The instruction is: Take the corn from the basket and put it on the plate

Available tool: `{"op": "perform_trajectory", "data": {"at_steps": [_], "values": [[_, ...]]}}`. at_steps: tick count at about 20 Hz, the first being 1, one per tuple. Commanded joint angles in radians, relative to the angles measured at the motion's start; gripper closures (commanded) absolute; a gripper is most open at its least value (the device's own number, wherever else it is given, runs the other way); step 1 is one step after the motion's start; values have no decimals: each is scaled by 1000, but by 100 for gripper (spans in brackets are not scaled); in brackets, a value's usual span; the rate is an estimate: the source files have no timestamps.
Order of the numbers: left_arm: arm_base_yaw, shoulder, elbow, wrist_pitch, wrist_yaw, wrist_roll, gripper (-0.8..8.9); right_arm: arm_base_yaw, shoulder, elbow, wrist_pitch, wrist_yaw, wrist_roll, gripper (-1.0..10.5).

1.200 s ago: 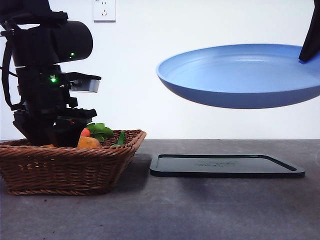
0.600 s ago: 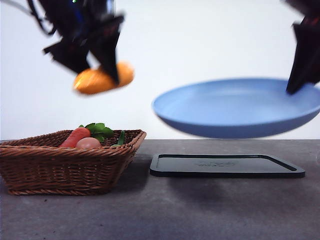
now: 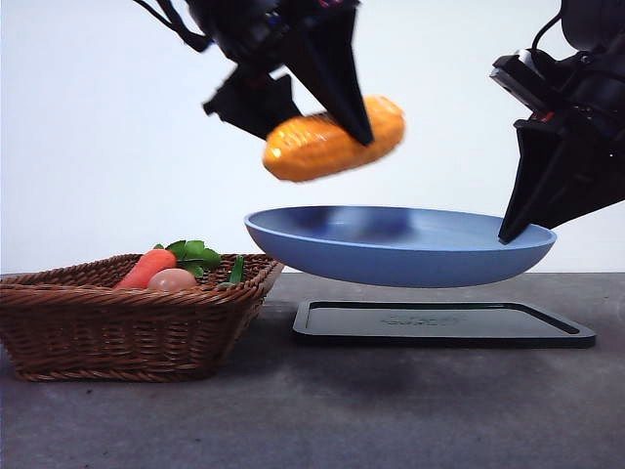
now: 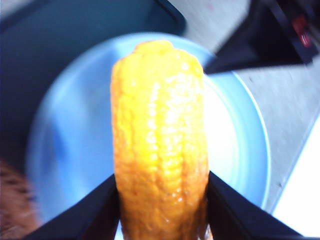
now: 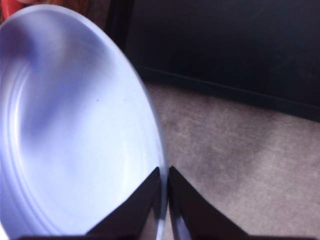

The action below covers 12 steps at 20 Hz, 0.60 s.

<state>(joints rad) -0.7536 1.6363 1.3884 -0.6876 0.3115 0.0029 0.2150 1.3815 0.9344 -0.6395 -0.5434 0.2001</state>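
Corn [image 3: 334, 138] clamped in left gripper [image 3: 327, 93], directly above plate [image 3: 391, 244], clear of it, not touching. Long axis approx. level, slight tilt; in left wrist view cob [image 4: 159, 140] lies across plate centre. Right gripper [image 5: 164, 182] pinches plate rim, holding plate aloft over black tray [image 3: 439, 322]. Judgement: next move is straight down, then release. Basket [image 3: 127, 322] beside plate: carrot [image 3: 146, 267], tan egg-shaped item [image 3: 173, 279], greens remain; no corn.

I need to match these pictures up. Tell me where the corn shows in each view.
Front view: the corn is in the air, upper middle, above the plate, held by the left end effector.
Left wrist view: the corn fills the centre, over the plate.
Right wrist view: not in it.
Shared landmark: the plate.
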Motion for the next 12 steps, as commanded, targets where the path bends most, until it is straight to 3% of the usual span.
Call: {"op": "perform_trajectory", "data": {"at_steps": [1,5,9,12], "values": [[-25,63,12,16,2,19,660,2,10,22,10,-14,13,944],[-39,117,12,20,2,11,655,5,10,22,10,-18,10,944],[-39,124,12,27,-10,11,521,5,10,22,11,-18,9,944],[-40,124,13,29,-8,6,493,5,10,22,11,-17,3,944]]}}
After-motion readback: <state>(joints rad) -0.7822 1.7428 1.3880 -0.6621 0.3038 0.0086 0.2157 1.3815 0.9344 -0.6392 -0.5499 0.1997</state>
